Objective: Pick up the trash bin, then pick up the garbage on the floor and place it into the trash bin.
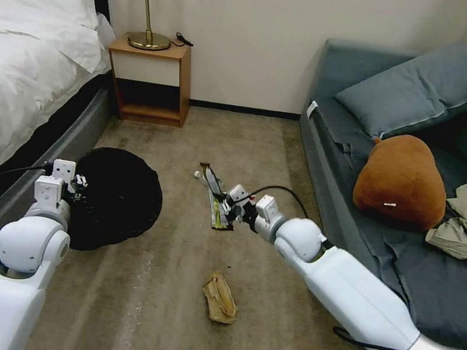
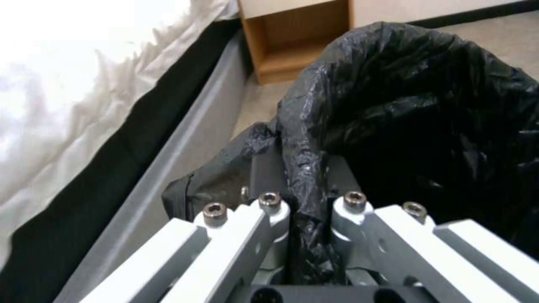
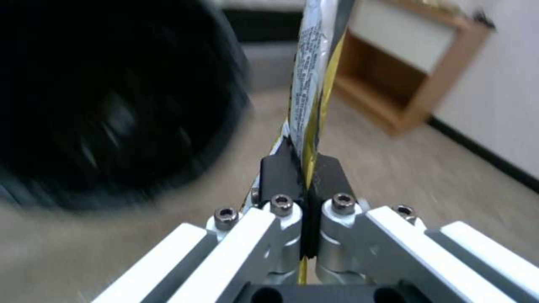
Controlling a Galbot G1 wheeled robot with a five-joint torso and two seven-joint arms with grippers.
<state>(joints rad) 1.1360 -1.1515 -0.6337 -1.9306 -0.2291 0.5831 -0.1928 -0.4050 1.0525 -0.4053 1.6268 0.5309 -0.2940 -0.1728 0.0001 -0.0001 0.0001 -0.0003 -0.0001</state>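
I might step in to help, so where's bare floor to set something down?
Free carpet lies between the nightstand and the sofa, and in the foreground left of the crumpled paper. It is also free between the trash bin, gripped by the left end effector, and the wrapper in the right end effector.

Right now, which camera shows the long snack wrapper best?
The head view: the snack wrapper shows whole, pinched by the right gripper. The right wrist view shows a strip between shut fingers. The left wrist view shows the trash bin instead.

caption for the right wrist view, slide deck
Right gripper pinches the snack wrapper upright, trash bin beside it.
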